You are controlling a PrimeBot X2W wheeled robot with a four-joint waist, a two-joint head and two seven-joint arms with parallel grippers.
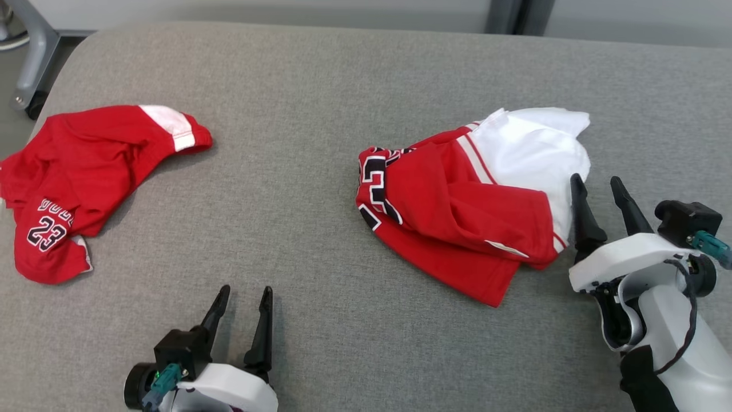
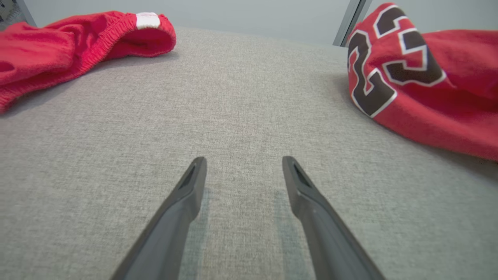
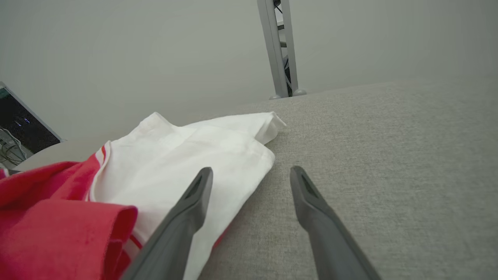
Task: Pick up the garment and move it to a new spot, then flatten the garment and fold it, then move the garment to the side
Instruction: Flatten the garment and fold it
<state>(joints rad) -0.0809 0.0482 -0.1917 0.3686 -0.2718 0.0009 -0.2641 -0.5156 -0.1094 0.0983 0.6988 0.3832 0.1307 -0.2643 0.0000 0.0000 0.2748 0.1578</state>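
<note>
A crumpled red and white garment (image 1: 457, 200) with a black "23" lies on the grey padded surface (image 1: 320, 114), right of centre. My right gripper (image 1: 596, 180) stands open just beside its white right edge, not touching it. In the right wrist view the white cloth (image 3: 183, 155) lies under the left finger of that gripper (image 3: 251, 169), with nothing between the fingers. My left gripper (image 1: 246, 292) is open near the front edge, over bare fabric. The left wrist view shows this gripper (image 2: 244, 159) empty, the numbered garment (image 2: 420, 85) off to its right.
Red shorts (image 1: 86, 166) marked "23" lie at the surface's far left edge, and they sit at the upper left of the left wrist view (image 2: 70, 42). A grey metal leg (image 1: 34, 57) stands beyond the back left corner. A metal post (image 3: 278, 46) rises behind the surface.
</note>
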